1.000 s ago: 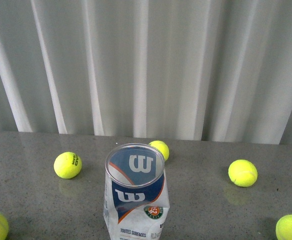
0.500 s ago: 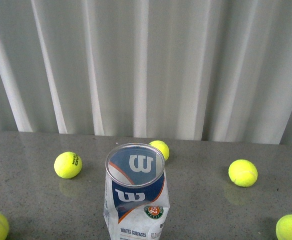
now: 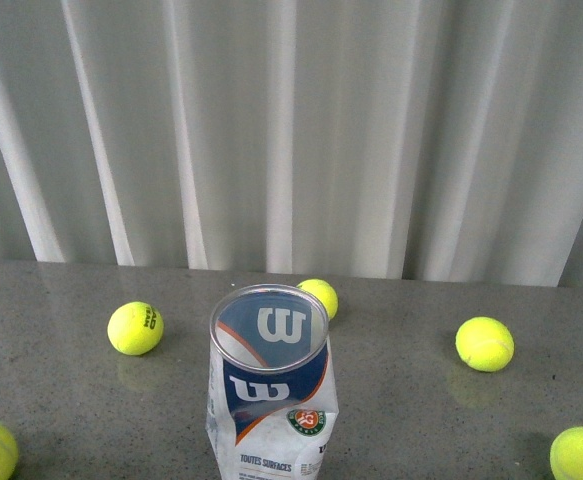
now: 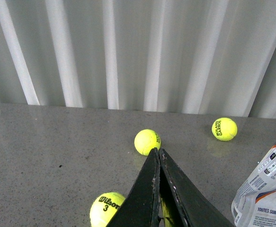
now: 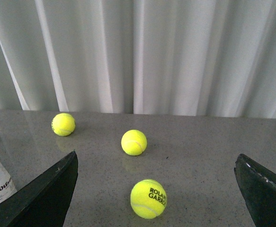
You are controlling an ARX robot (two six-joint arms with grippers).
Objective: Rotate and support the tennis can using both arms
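The tennis can (image 3: 271,390) stands upright, open-topped, no balls visible inside.

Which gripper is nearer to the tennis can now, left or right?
Probably left: the tennis can shows larger beside the shut left gripper, not touching. Beside the open right gripper it looks smaller, also untouched.

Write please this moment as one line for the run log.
tennis can: upright on table, untouched | left gripper: shut, empty | right gripper: open, empty | loose tennis balls around | phase: before grasp
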